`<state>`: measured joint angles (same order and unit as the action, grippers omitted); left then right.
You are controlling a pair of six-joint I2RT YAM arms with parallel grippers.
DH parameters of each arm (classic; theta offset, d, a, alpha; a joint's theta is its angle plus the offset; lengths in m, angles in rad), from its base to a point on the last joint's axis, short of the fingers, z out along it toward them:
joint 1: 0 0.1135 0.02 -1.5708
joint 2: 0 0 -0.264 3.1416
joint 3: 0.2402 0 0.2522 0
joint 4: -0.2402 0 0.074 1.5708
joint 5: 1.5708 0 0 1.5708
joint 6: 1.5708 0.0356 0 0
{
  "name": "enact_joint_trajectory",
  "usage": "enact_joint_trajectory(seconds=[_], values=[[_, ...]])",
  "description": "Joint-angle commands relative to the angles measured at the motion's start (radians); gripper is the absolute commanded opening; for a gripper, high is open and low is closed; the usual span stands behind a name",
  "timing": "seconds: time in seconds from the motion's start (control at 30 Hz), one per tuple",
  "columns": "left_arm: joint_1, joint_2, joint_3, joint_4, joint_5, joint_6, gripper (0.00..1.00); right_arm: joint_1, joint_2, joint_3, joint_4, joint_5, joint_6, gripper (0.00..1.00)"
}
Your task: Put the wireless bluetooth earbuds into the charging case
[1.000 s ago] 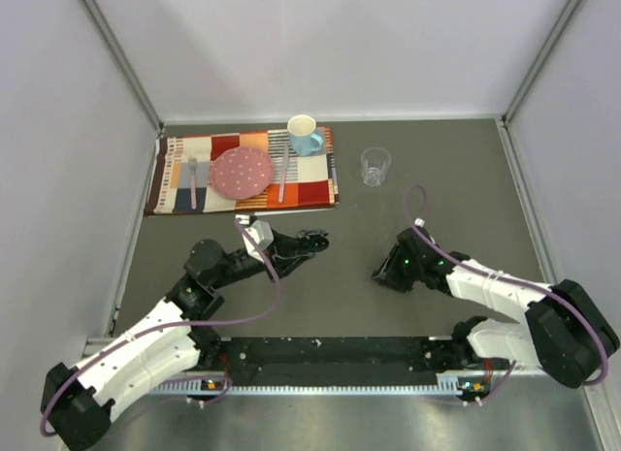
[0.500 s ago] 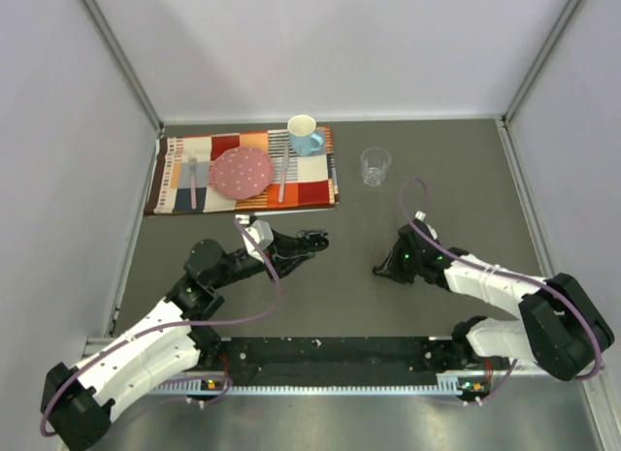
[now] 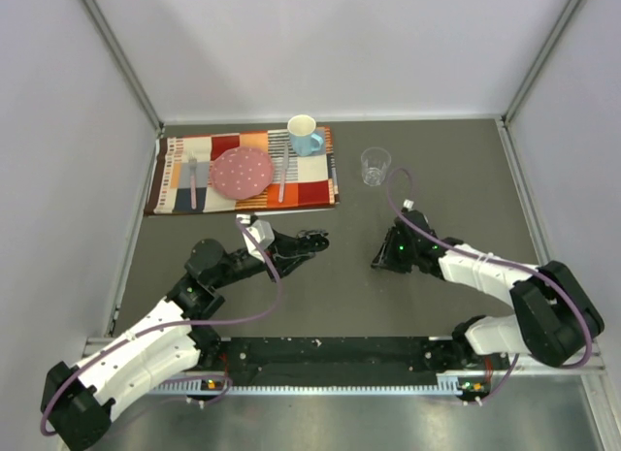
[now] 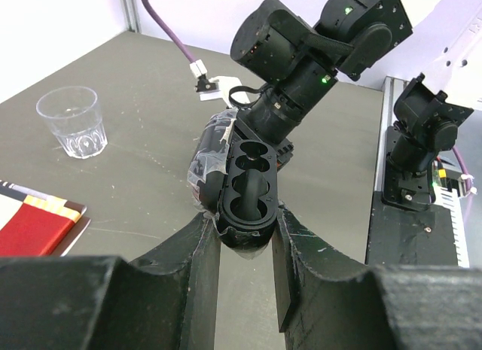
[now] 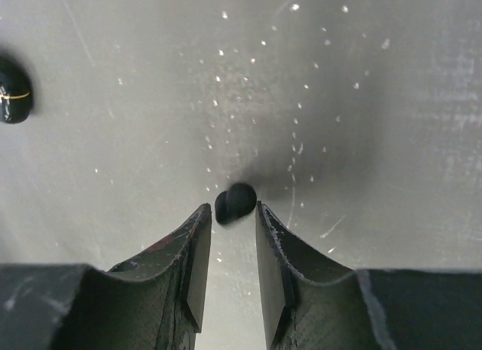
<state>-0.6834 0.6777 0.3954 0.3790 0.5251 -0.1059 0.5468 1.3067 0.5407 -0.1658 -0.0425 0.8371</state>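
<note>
My left gripper is shut on the open black charging case and holds it above the table, its empty sockets facing up. My left gripper's fingers clamp the case's near end. My right gripper points down at the table, its jaws narrowly apart, with one tiny black earbud lying just beyond the fingertips. A second earbud lies on the table at the left edge of that view. In the top view my right gripper is right of the case. The other earbuds are out of view.
A clear glass stands at the back, also in the left wrist view. A patchwork placemat at the back left carries a pink plate, cutlery and a blue mug. Walls close in the left, right and back.
My right gripper has moved a little farther from the base and slightly left, and its wrist has turned. The left arm and the case have not moved.
</note>
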Motion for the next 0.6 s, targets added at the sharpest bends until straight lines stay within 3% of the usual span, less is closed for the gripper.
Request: enact_joint_trajectory(seconds=[0.0, 0.2, 0.57], values=[[-0.002, -0.006, 0.000, 0.028, -0.011, 0.002, 0.00, -0.008, -0.001, 0.076, 0.046, -0.020, -0.123, 0.31], [-0.002, -0.004, 0.000, 0.029, -0.011, 0.002, 0.00, -0.018, 0.052, 0.169, -0.009, -0.034, -0.197, 0.35], [-0.001, 0.000, -0.001, 0.023, -0.031, 0.003, 0.00, -0.028, 0.072, 0.212, -0.044, -0.125, -0.129, 0.32]])
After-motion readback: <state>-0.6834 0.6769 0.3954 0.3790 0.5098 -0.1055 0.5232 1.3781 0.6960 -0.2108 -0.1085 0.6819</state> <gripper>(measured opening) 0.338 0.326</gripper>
